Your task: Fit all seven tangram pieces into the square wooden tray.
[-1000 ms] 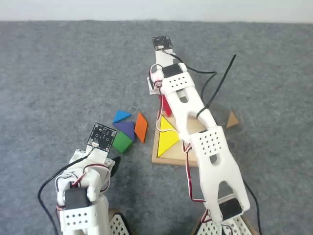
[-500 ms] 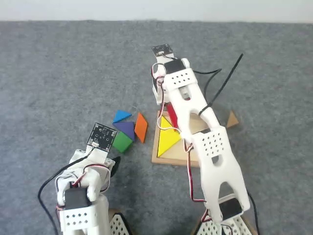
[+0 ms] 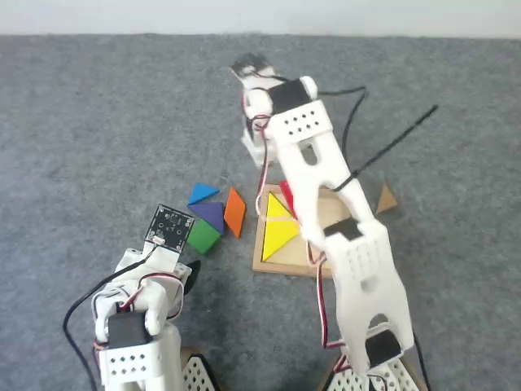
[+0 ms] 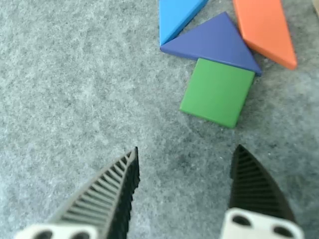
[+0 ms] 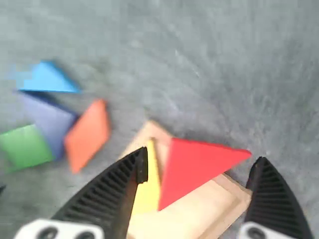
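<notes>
Grey fuzzy counter [image 3: 98, 122] as usual, with the square wooden tray [image 3: 273, 265] sitting between the two arms. The yellow triangle [image 3: 278, 228] is lying in it. The red triangle [image 5: 194, 167] is at the tray's far corner right beside the yellow one, and one tip pokes out past the rim.

Biggest difference from a second ago is that the right arm has come up and swung away from the tray, so you can see less of the red piece in the high view. It also sits farther from the tray than it did then. The right tool [image 5: 199, 157] hangs above it with its jaws spread wide, not gripping anything.

The left arm hasn't budged. The left tool [image 4: 184, 174] is released too, hovering over bare counter just short of the green square [image 4: 218, 92].

The loose bunch is where it was:
- purple triangle [image 4: 214, 42] touching the green square
- blue triangle [image 4: 177, 15]
- orange parallelogram [image 4: 264, 30]

The small brown triangle [image 3: 387, 198] lies alone on the tray's other side.
</notes>
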`<state>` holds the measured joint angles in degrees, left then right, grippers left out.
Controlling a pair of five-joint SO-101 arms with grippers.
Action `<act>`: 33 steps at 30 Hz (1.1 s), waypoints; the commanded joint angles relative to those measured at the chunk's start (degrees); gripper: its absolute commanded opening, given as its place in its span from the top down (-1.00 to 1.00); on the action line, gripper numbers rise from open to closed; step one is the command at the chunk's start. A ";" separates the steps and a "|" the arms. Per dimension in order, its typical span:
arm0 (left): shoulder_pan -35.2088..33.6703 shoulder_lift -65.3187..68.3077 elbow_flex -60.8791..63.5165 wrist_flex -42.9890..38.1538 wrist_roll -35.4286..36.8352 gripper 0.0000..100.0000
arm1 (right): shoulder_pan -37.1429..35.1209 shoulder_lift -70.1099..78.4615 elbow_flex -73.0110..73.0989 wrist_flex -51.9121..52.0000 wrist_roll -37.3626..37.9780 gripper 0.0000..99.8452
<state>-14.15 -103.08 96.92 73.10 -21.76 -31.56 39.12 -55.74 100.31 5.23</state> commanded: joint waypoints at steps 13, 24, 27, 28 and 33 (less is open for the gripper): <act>0.18 -1.05 -0.48 0.18 0.35 0.43 | -3.74 -48.13 65.41 -31.69 4.22 0.56; 0.18 -1.05 -0.48 0.18 0.35 0.43 | -1.80 -45.49 83.69 -52.79 4.22 0.56; 0.18 -1.05 -0.48 0.18 0.35 0.43 | 1.27 -39.52 75.08 -52.88 3.78 0.56; 0.18 -1.05 -0.48 0.18 0.35 0.43 | 2.24 -37.32 71.91 -52.26 3.69 0.56; 0.18 -1.05 -0.48 0.18 0.35 0.43 | 4.79 -25.01 57.76 -48.13 1.67 0.56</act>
<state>-14.15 -103.08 96.92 73.10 -21.76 -28.66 10.02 11.96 49.41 8.48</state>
